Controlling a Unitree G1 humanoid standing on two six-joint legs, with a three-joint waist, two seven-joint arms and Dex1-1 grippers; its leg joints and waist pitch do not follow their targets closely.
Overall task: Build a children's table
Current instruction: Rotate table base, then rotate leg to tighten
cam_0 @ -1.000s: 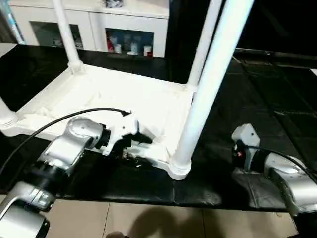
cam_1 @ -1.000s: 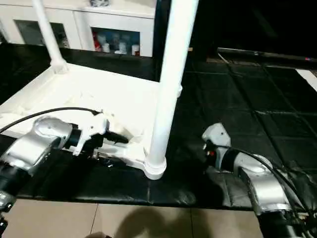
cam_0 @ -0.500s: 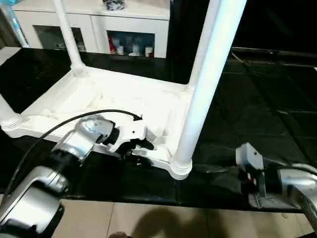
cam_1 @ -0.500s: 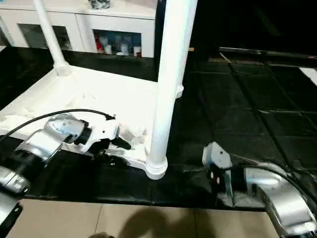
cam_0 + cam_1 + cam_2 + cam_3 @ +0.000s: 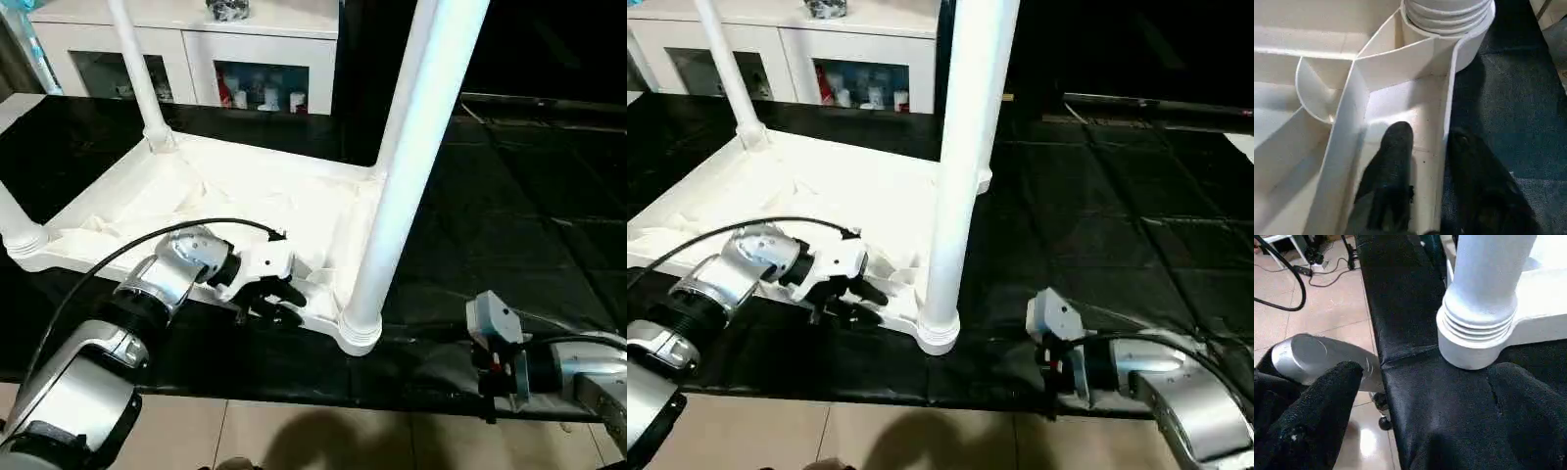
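The children's table (image 5: 245, 196) lies upside down on the black mat (image 5: 490, 196), ribbed underside up, w/ four legs standing in the corner sockets; the near leg (image 5: 407, 176) rises from the socket (image 5: 358, 331) at the corner closest to the robot. Change over the last sec: the left gripper (image 5: 1430, 147) has narrowed from a wide spread to a near pinch astride the top's near rim wall (image 5: 1447, 112), just beside that socket. In the left wrist view one finger (image 5: 1393, 166) sits inside the rim on the underside, the other outside over the mat, the outer one close to the wall, the inner one still visibly off it; contact looks likely but a firm clamp can't be confirmed, since the fingers are seemingly still closing. Read it as grasping the table's edge, grip not yet settled. The right gripper (image 5: 1420, 396) has dropped back toward the mat's near edge and now sits low, fingers spread wide, holding nothing, pointed at the near leg's base w/ a clear gap. The cabinet (image 5: 196, 49) stands behind, not involved. Meaning for the task: all legs appear seated, so assembly proper looks about done; the rim grasp suggests prep to shift or turn the table upright. Risk: a one-sided pinch on a thin plastic wall may slip or flex under the table's weight.
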